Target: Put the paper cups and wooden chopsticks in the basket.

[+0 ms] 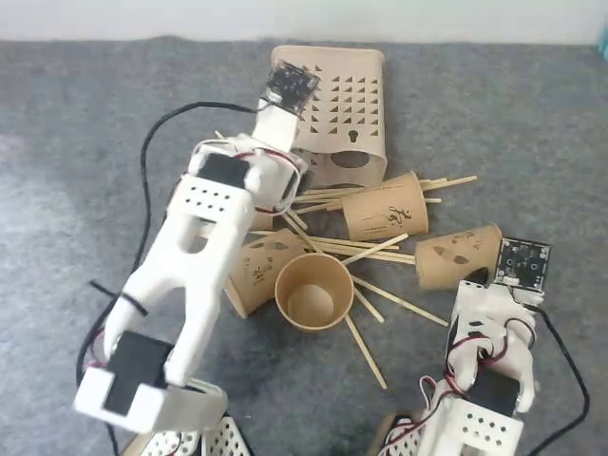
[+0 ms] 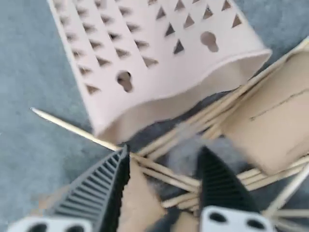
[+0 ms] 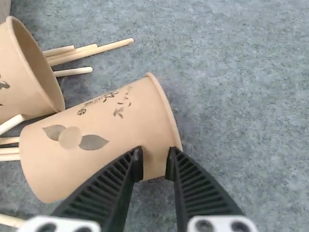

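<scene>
Beige plastic triangle-holed basket (image 1: 342, 95) looks empty; tan paper cups (image 1: 384, 211) and wooden chopsticks (image 1: 375, 249) scattered by its mouth. Right end effector (image 3: 154, 162) is part open by the rim of the outermost cup (image 3: 96, 140), left end effector (image 2: 164, 152) half open, empty.

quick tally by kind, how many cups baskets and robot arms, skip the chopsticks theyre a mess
paper cup: 5 in view
basket: 1
robot arm: 2
total: 8
</scene>
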`<control>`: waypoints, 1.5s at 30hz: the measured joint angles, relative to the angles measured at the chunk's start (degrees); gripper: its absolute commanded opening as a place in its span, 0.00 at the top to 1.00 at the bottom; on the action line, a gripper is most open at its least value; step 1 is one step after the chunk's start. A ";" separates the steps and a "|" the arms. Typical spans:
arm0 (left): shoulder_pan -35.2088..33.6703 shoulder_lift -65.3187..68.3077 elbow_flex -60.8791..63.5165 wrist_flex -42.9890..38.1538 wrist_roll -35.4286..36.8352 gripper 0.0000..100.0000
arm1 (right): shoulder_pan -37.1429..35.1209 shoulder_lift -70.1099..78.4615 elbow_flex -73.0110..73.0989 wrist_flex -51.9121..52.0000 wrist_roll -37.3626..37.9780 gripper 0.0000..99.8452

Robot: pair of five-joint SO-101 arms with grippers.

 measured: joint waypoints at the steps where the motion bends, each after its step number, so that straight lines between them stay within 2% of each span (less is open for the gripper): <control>1: -0.44 -0.44 0.00 0.00 -1.93 0.76 | 0.00 0.00 0.00 0.00 0.00 0.91; 6: -1.05 -0.18 0.00 -0.62 -15.12 0.85 | 0.00 0.00 0.00 0.00 0.00 0.91; 9: -1.93 3.34 0.35 -4.84 -16.62 0.84 | 0.00 0.00 0.00 0.00 0.00 0.91; 12: -4.31 7.30 2.73 -12.40 -16.88 0.81 | 0.00 0.00 0.00 0.00 0.00 0.91; 19: -10.55 12.92 6.15 -26.81 -13.98 0.80 | -0.09 0.00 0.00 0.00 0.35 0.91; 23: -10.46 14.51 8.53 -34.02 -13.01 0.86 | -0.09 0.00 0.00 0.00 0.62 0.91; 30: -9.58 20.13 10.11 -48.26 -5.89 0.99 | -0.09 0.00 0.00 0.00 0.88 0.91; 36: -9.14 27.16 10.11 -61.54 -4.92 0.99 | -0.09 0.00 0.00 0.00 1.05 0.91; 41: -9.14 27.60 11.78 -65.14 0.44 0.99 | -0.09 0.00 0.00 0.00 1.05 0.91; 45: -9.05 21.98 15.82 -65.23 5.45 0.99 | -0.09 0.00 0.00 0.00 1.05 0.91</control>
